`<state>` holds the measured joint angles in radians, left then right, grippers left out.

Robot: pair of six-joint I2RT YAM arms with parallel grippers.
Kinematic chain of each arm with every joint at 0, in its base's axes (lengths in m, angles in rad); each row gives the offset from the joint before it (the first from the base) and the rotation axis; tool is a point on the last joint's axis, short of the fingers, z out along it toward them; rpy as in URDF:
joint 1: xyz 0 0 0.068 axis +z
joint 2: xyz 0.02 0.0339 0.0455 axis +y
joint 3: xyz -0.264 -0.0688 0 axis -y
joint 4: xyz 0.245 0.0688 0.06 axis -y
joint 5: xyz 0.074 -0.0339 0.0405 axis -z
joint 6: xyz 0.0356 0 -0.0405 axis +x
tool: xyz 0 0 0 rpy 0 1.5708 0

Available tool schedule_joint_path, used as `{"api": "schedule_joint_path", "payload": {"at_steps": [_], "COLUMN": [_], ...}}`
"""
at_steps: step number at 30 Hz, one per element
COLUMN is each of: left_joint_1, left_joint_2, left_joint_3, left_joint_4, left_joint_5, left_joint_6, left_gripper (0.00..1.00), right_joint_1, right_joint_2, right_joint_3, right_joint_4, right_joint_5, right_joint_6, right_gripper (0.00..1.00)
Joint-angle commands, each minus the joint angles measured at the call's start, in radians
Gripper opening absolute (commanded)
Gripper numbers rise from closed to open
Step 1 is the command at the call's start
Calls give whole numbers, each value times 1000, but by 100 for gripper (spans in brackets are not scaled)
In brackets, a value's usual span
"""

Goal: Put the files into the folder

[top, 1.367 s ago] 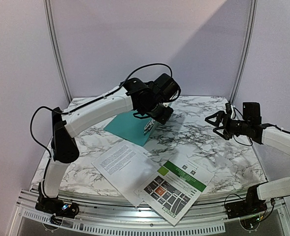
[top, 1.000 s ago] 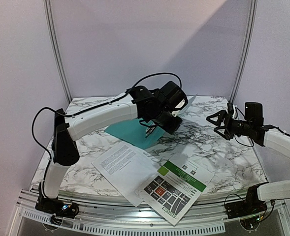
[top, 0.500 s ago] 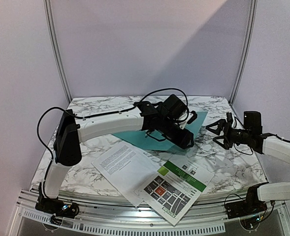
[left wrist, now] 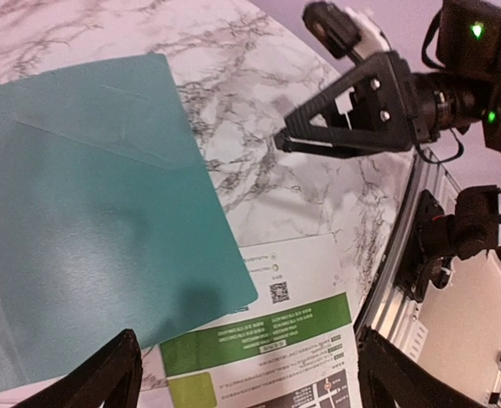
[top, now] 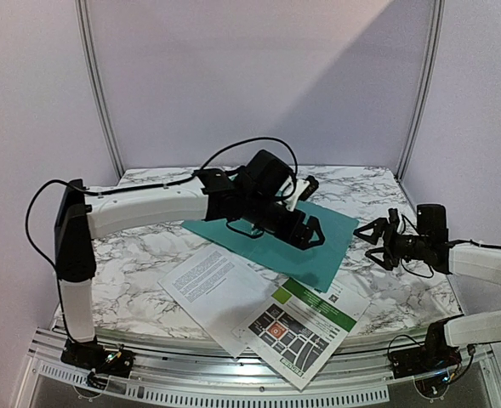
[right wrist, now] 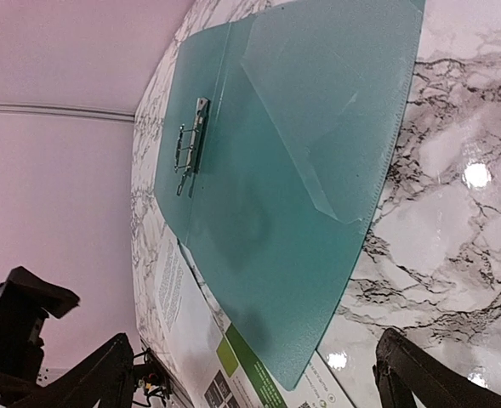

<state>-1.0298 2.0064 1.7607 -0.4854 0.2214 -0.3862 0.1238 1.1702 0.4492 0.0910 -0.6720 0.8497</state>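
Folder (top: 331, 246) lies open on worktop (top: 148, 246), clip (right wrist: 190, 146) exposed. White sheet (top: 212, 285) and green sheet (top: 305, 327) loose beside it, neither inserted. Left pincer (top: 308, 236) and right pincer (top: 367, 246) spread, empty.

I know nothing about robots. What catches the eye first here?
The teal folder lying open on the marble table, with the left gripper open over it. Nearer the arms lie two loose sheets, a white text page and a green-headed map page overlapping it. The right gripper hangs open off the folder's right edge.
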Motion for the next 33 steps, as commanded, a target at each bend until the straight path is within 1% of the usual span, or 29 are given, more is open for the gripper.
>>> {"api": "schedule_joint_path", "payload": {"at_steps": [1, 4, 7, 9, 13, 16, 17, 21, 26, 31, 33], "left_joint_1": [55, 69, 69, 68, 52, 31, 23, -16, -34, -72, -94], "left_joint_2": [-80, -107, -126, -146, -208, -238, -242, -237, -221, -201, -180], "left_joint_3": [-103, -173, -238, -299, -435, -492, -506, -529, -524, -513, -506], "left_joint_4": [12, -8, -21, -3, 65, 70, 70, 48, -5, -39, -47], "left_joint_5": [-151, -213, -251, -237, -155, -133, -120, -109, -173, -173, -165], "left_joint_6": [17, 42, 47, 44, 52, 51, 50, 47, 2, -14, -5], "left_gripper": [87, 86, 84, 82, 82, 81, 81, 81, 81, 81, 82], "right_joint_1": [9, 19, 36, 53, 91, 109, 117, 150, 193, 232, 240], "right_joint_2": [21, 36, 53, 60, 70, 75, 78, 83, 80, 57, 53], "right_joint_3": [-37, -54, -52, -36, -3, 15, 23, 45, 71, 91, 88], "right_joint_4": [34, 63, 57, 24, -59, -88, -123, -167, -196, -251, -256], "right_joint_5": [6, 2, 11, 37, 95, 128, 147, 208, 256, 373, 387], "right_joint_6": [7, 23, 27, 11, -49, -70, -79, -113, -124, -152, -155], "right_gripper": [98, 98, 97, 97, 97, 95, 95, 95, 94, 93, 93]}}
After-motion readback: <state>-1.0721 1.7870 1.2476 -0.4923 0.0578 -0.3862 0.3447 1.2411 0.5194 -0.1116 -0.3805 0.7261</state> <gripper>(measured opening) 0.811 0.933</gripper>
